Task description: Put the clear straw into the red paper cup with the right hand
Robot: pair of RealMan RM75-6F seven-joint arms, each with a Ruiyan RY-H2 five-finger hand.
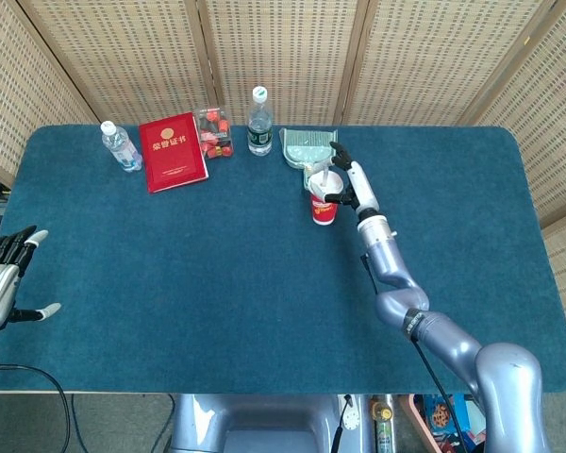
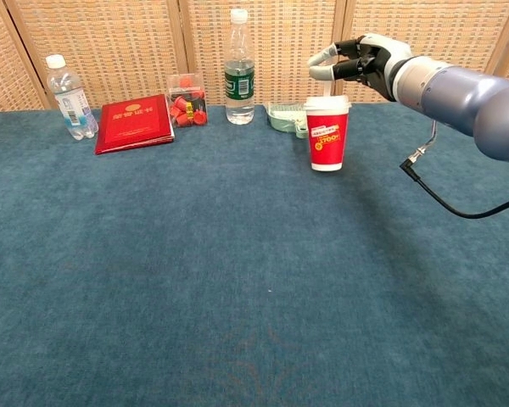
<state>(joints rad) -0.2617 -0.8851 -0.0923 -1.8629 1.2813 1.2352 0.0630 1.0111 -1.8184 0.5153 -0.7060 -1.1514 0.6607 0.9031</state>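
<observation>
The red paper cup [image 2: 327,136] with a white lid stands upright at the far middle of the blue table; the head view also shows this cup [image 1: 323,209]. My right hand [image 2: 356,64] hovers just above and right of its lid, also seen from the head view as the right hand [image 1: 344,179]. Its fingertips pinch the clear straw [image 2: 321,85], which is faint and runs down to the lid. Whether its tip is inside the cup is not visible. My left hand [image 1: 5,278] hovers open over the table's left edge, holding nothing.
Along the back edge stand a small water bottle [image 2: 68,97], a red booklet [image 2: 136,123], a clear box of red pieces [image 2: 187,106], a tall bottle [image 2: 239,68] and a pale green tray [image 2: 284,114] right behind the cup. A black cable [image 2: 433,178] hangs from my right arm.
</observation>
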